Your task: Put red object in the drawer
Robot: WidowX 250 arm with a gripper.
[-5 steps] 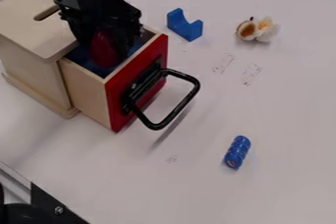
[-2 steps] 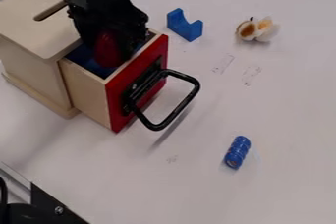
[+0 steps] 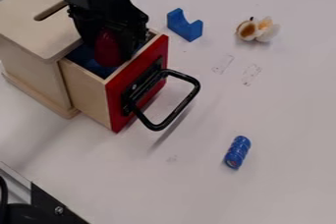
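One tool point(image 3: 113, 47), black & hard-edged, hangs from the top of your cam view w/ its lower part down in the open drawer point(image 3: 91, 96). You've got it clamped on the red object point(image 3: 107, 50), a smooth, rounded piece, dark red, upright, w/ black tool parts on both sides of it. So your obj. is inside the drawer's walls as seen from the cam; whether it touches the bottom, you can't tell. Blue lining point(image 3: 82, 61) shows around it.

Drawer sides are pale wood, flat, thin-edged, & close around your tool. Its front panel point(image 3: 117, 102) is flat & red, w/ a black handle point(image 3: 157, 126), a rounded U-shaped loop that juts out over the desk point(image 3: 289, 120). Behind, the drawer runs into a pale wood cabinet point(image 3: 31, 66), boxy, w/ a long slot point(image 3: 50, 11) in its flat top. Cabinet's right beside your tool, so mind that edge, plus the drawer rim.

Further out, on the smooth, pale desk: a blue block point(image 3: 186, 28) w/ a curved notch, near the drawer's far corner; a white-&-brown thing point(image 3: 248, 30), petal-like, toward the upper R; a blue cyl. point(image 3: 237, 152), ridged, on its side, lower R of the handle. Faint marks point(image 3: 251, 73) btwn those last two. Lower L, you've a black bracket point(image 3: 47, 202) w/ a screw, beside a metal strip point(image 3: 14, 179).
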